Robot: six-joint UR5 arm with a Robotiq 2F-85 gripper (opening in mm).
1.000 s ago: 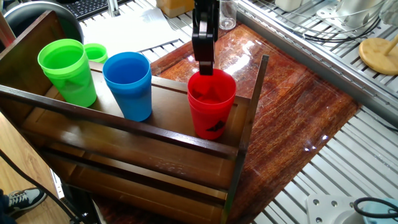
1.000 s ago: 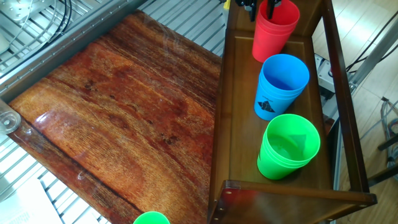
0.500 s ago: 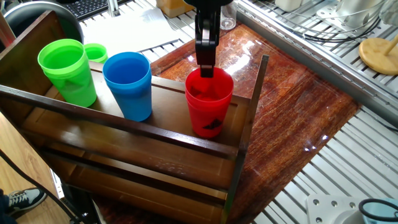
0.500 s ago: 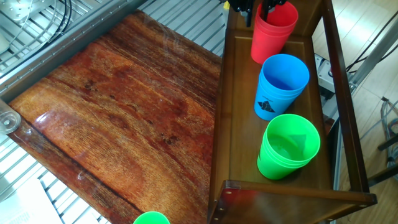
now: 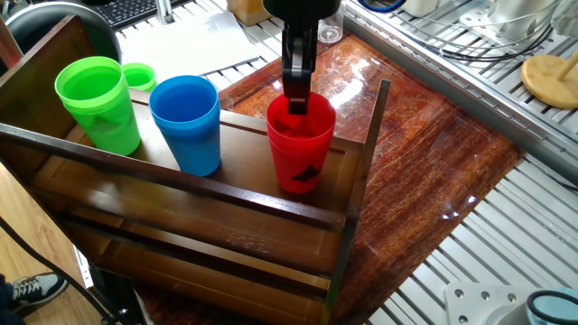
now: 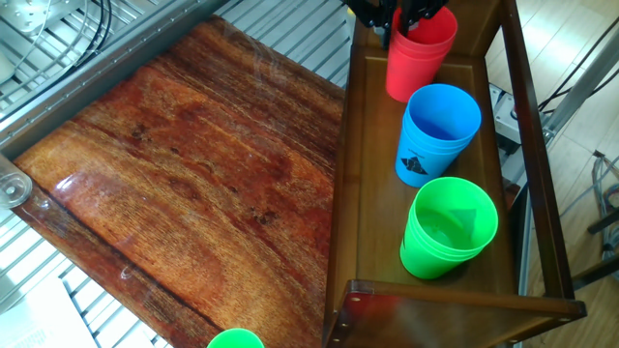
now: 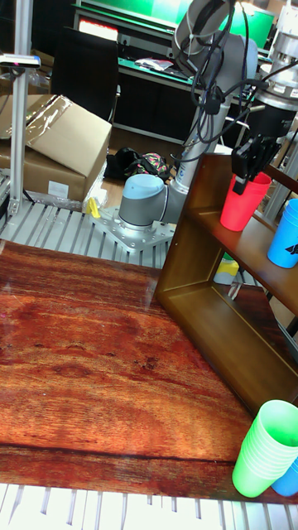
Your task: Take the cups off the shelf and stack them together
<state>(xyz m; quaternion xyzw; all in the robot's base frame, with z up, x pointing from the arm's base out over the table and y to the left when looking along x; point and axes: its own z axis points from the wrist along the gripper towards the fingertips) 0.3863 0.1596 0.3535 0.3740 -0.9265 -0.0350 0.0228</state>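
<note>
Standing in a row along the top board of the shelf (image 5: 172,185), left to right in one fixed view: green cup (image 5: 99,104) near the left end, blue cup (image 5: 187,122) in the middle, red cup (image 5: 300,144) nearest the right-end post, all upright, mouths up, long axes vertical, apart from one another. Hanging straight down over the red cup's far rim: the claw (image 5: 297,101), fingers pointing down along the cup's axis, one finger seeming to be dipping inside the mouth and the other sitting outside the wall, so pinching the red cup by its rim, judging from both fixed views; exact contact partly hidden by the dark fingers. Looking slightly tilted in the tall fixed view, the red cup (image 7: 243,201), possibly lifting off the board; hard to tell. Turning on this for the coming move: cup directly beneath the claw, so needing a straight upward pull clear of the front rail and corner post before travelling sideways toward the worktop (image 5: 433,153) lying beyond the shelf's right end. Also sitting behind the shelf's left end: a stack of green cups (image 5: 139,76).
</note>
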